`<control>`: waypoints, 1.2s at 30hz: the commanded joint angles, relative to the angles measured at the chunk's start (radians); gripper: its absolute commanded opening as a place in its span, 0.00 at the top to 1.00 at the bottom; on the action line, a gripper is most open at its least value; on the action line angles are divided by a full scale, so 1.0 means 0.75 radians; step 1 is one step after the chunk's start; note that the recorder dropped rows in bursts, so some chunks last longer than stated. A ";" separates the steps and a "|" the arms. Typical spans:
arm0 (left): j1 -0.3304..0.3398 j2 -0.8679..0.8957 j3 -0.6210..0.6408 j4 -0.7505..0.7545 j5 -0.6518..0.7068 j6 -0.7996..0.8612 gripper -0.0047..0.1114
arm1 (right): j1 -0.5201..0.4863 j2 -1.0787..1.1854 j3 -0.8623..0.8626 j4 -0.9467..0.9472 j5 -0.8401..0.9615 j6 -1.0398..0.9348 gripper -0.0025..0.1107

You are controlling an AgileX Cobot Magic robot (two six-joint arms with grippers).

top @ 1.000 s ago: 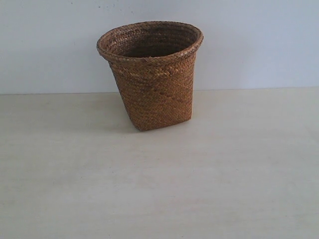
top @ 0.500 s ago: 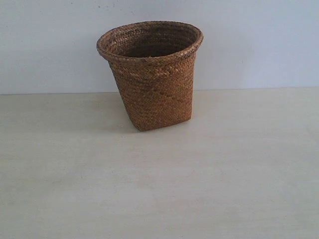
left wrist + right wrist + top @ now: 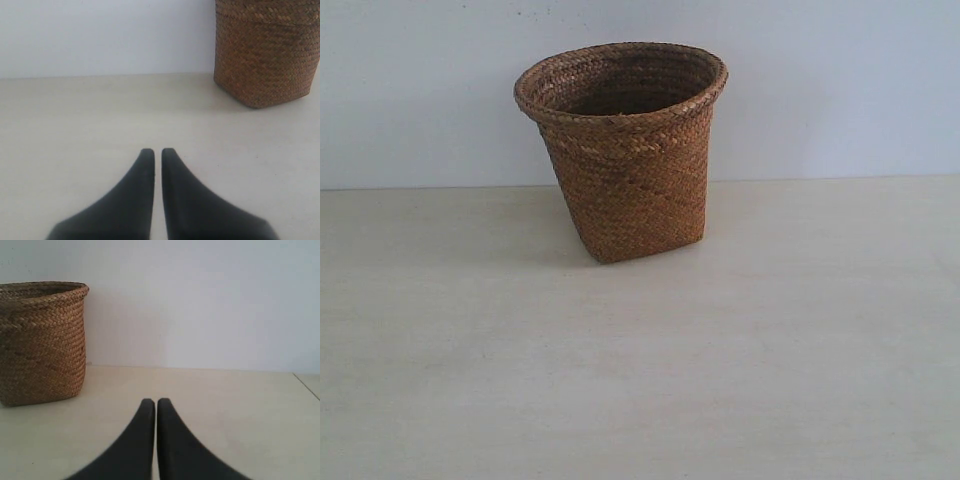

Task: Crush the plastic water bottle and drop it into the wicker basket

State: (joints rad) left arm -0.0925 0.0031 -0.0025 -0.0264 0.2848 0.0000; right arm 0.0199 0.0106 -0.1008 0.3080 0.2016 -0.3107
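Observation:
The brown wicker basket [image 3: 625, 150] stands upright at the back middle of the pale table [image 3: 640, 380], against the white wall. The same basket [image 3: 266, 52] shows in the left wrist view, and the basket [image 3: 40, 342] also appears in the right wrist view. The plastic water bottle is out of view in every frame; the basket's inside is only partly visible. My left gripper [image 3: 157, 151] is shut with nothing between its black fingers, a hair's gap showing. My right gripper [image 3: 155, 401] is shut on nothing too. Neither gripper appears in the exterior view; both are well short of the basket.
A white wall [image 3: 840, 90] rises right behind the basket. A table edge or seam [image 3: 306, 386] shows at the far side in the right wrist view. Bare tabletop stretches in front of and on both sides of the basket.

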 commanded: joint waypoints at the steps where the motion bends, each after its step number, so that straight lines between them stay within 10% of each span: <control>1: 0.004 -0.004 0.003 -0.014 -0.003 0.000 0.92 | 0.002 -0.005 0.004 0.001 -0.015 -0.007 0.98; 36: 0.004 -0.004 0.003 -0.014 -0.006 0.000 0.92 | 0.002 -0.014 0.134 -0.290 0.166 0.377 0.98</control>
State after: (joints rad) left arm -0.0925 0.0031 -0.0025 -0.0264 0.2848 0.0000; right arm 0.0199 0.0068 -0.0037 0.1034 0.3213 -0.0320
